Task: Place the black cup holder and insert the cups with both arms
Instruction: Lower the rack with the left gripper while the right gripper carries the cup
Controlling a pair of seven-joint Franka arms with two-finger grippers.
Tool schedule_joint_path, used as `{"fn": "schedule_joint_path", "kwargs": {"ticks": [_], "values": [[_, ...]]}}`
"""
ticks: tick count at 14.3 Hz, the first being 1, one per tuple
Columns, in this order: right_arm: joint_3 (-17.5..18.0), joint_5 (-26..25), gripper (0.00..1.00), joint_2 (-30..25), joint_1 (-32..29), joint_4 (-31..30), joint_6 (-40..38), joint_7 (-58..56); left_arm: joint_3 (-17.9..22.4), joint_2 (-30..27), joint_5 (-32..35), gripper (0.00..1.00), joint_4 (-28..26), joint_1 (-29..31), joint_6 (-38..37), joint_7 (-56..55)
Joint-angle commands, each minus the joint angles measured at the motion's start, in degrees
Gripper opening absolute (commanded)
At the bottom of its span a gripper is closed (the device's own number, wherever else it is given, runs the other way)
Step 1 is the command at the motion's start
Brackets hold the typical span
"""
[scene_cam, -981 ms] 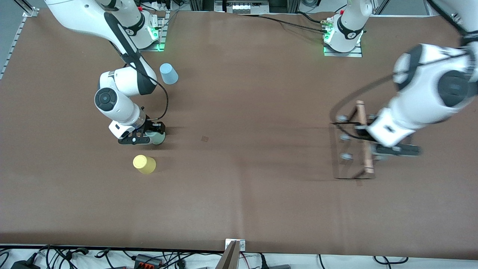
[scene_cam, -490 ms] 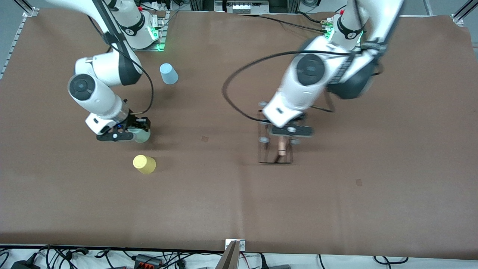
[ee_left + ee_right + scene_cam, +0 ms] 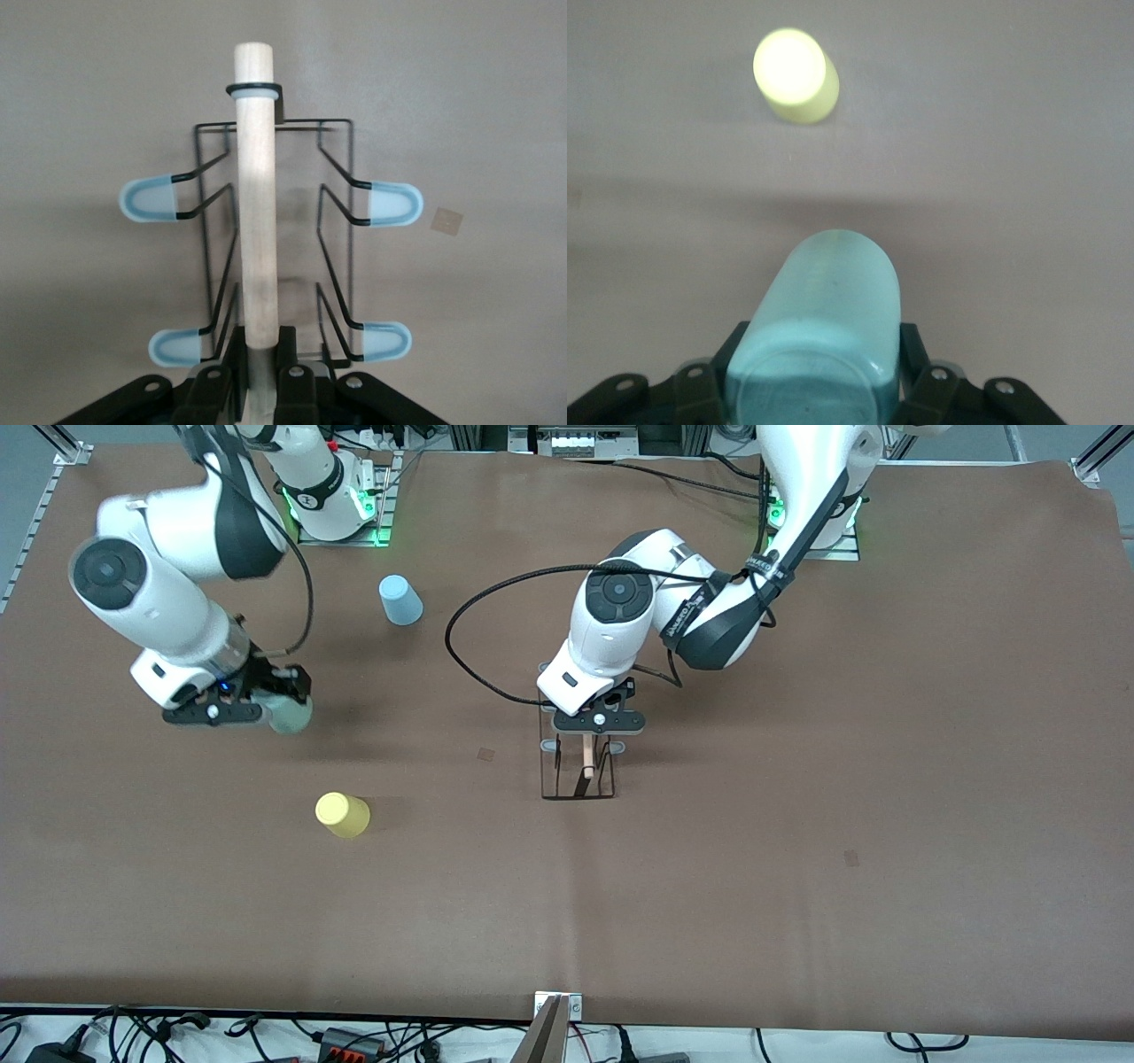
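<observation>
My left gripper [image 3: 592,724] is shut on the light wooden rod [image 3: 256,195] of the black cup holder [image 3: 578,772], over the middle of the table. The holder's wire frame [image 3: 339,221] and its light-blue-tipped pegs [image 3: 146,198] hang below the fingers [image 3: 229,359]. I cannot tell whether its base touches the table. My right gripper [image 3: 266,710] is shut on the sage green cup [image 3: 824,319], raised above the table at the right arm's end. The yellow cup [image 3: 342,815] stands upside down on the table, nearer the front camera. The light blue cup [image 3: 400,600] stands upside down near the right arm's base.
A black cable [image 3: 478,633] loops from the left arm over the table. Small square marks [image 3: 485,754] show on the brown mat. The table's edge nearest the front camera carries a metal bracket [image 3: 556,1005] and loose wires.
My left arm has carried the cup holder from its end of the table to the middle. My right arm has lifted the green cup and swung it toward its own end.
</observation>
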Motion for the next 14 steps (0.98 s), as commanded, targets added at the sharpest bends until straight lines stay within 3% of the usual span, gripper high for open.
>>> {"fn": "schedule_joint_path", "kwargs": {"ticks": [1, 3, 4, 5, 6, 8, 12, 14], "values": [[0.2, -0.8, 0.18, -2.8, 0.2, 0.6, -4.6, -0.6, 0.6, 0.8, 1.3, 0.01, 2.3, -0.6, 0.5, -0.1], [0.2, -0.8, 0.18, -2.3, 0.1, 0.6, -3.7, -0.6, 0.4, 1.5, 3.3, 0.04, 2.3, -0.6, 1.9, -0.4], [0.2, -0.8, 0.18, -2.1, 0.1, 0.6, -3.6, -0.5, 0.4, 1.8, 3.3, 0.11, 2.3, -0.6, 1.9, -0.4], [0.2, -0.8, 0.18, -2.0, 0.1, 0.6, -3.5, -0.6, 0.4, 1.8, 3.5, 0.5, 2.3, -0.6, 2.0, -0.4], [0.2, -0.8, 0.18, -1.9, 0.1, 0.5, -3.5, -0.6, 0.6, 1.7, 4.6, 0.99, 2.3, -0.6, 2.3, 0.0], [0.2, -0.8, 0.18, -1.7, 0.1, 0.6, -3.5, -0.6, 0.4, 1.2, 8.9, 1.0, 2.3, -0.2, 2.1, 0.1], [0.3, -0.2, 0.18, -1.4, 0.2, 0.7, -3.2, 0.5, 1.1, -2.6, 9.6, 1.0, 2.3, 3.0, 1.3, 1.7], [0.9, 0.2, 0.2, -1.5, 0.7, 0.6, -3.2, 2.9, 1.1, -4.6, 9.5, 1.0, 2.4, 6.4, -3.0, 10.7]]}}
